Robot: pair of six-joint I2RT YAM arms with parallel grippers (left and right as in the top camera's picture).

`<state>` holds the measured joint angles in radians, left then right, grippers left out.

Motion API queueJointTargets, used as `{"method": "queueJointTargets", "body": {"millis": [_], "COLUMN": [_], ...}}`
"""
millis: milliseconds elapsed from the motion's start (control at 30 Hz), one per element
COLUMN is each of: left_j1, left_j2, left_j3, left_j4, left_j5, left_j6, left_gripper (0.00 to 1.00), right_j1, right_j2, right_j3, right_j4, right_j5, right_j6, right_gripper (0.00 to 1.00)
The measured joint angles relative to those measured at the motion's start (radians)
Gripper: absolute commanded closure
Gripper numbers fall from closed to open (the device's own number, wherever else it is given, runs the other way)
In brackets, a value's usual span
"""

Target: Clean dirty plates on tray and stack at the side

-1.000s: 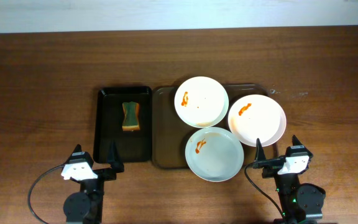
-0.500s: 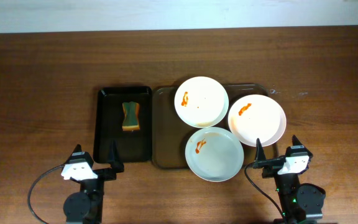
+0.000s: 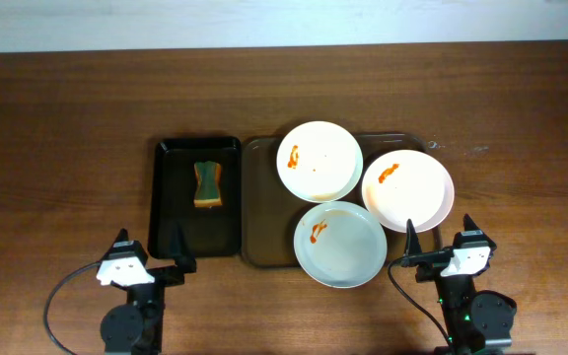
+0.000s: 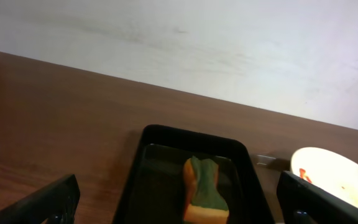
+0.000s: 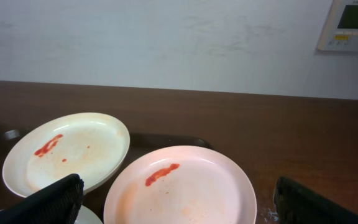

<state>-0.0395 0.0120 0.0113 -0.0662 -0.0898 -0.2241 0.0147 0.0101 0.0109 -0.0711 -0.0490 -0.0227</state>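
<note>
worktop (image 3: 67, 128): wood, brown, straight grain visible; smooth, low satin sheen.
plates (image 3: 319, 160): white, smooth, lightly glossy; ceramic or plastic, cannot tell. The right-hand one has a faint pinkish cast.
sauce smears (image 5: 161, 175): orange-red, thin film on the plate surface, duller than the plate around them.
tray (image 3: 264, 217): brown, smooth, matt, plastic-looking.
black tray (image 3: 171, 227): black plastic, glossy; the floor reflects light in the left wrist view.
sponge (image 3: 207, 184): green scouring face, coarse and matt; orange-yellow foam beneath, porous.
wall (image 4: 197, 43): white, matt, faintly scuffed.
left gripper (image 3: 151, 245), right gripper (image 3: 439, 233): jaws black, matt, plastic-looking; white housings behind them, smooth.
</note>
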Motion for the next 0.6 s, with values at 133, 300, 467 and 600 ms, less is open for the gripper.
{"method": "queueJointTargets", "body": {"millis": [133, 300, 467, 600], "left_j1": [0.000, 0.000, 0.001, 0.002], "left_j2": [0.000, 0.154, 0.673, 1.277], "left_j3": [0.009, 0.406, 1.003, 1.577], "left_j4": [-0.006, -0.218, -0.742, -1.175], "left_j5": [0.083, 0.129, 0.221, 0.255], "left_j6": [0.000, 0.000, 0.098, 0.154], "left_gripper": [0.00, 0.01, 0.00, 0.00], "right_j1": [0.000, 0.000, 0.000, 0.000], "right_j2": [0.002, 0.117, 0.880, 1.467], "right_j3": [0.001, 0.349, 1.274, 1.881], "right_j4": [0.028, -0.243, -1.002, -1.426], "right_j5": [-0.011, -0.045, -0.106, -0.301], "right_j6": [0.044, 0.077, 0.076, 0.082], "right_gripper": [0.02, 0.02, 0.02, 0.05]}}
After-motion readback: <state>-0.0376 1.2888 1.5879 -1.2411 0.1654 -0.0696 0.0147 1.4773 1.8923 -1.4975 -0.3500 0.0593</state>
